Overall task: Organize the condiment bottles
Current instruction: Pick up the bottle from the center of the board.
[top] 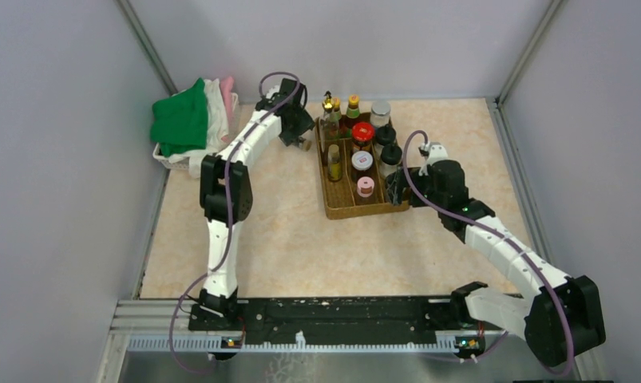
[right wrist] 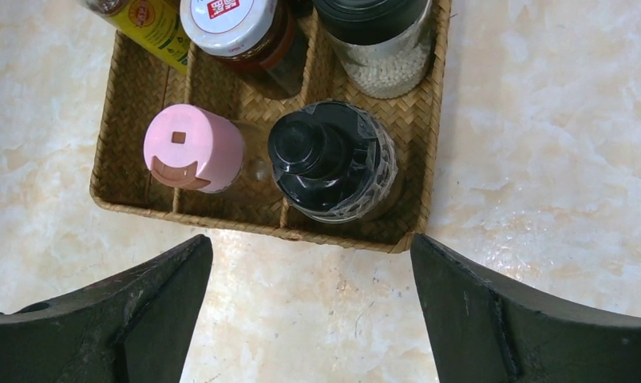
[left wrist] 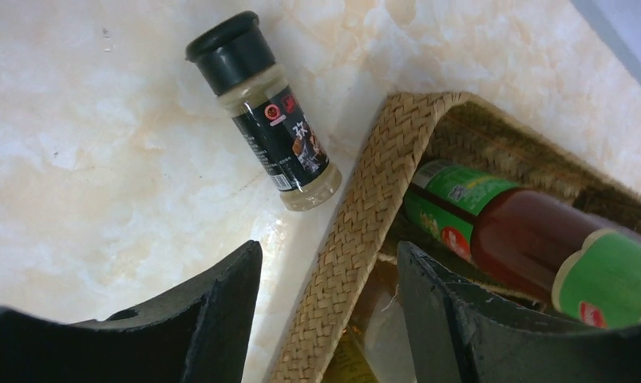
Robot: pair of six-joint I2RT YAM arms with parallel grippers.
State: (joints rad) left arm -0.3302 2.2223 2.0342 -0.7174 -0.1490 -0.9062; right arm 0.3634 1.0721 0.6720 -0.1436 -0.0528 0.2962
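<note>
The brown woven tray holds several condiment bottles: a gold-topped one, a red-capped jar, a white-capped jar and a pink-capped bottle. A black-capped spice bottle sits on the table just outside the tray's wall. My left gripper is open and empty, its jaws either side of that wall, next to a green-labelled sauce bottle. My right gripper is open and empty over bare table, just short of the tray's near edge, facing the pink-capped bottle and a black-capped grinder.
A white basket with green and pink cloths stands at the far left. Grey walls enclose the table on three sides. A black-capped jar of white beads and a yellow bottle stand further back in the tray.
</note>
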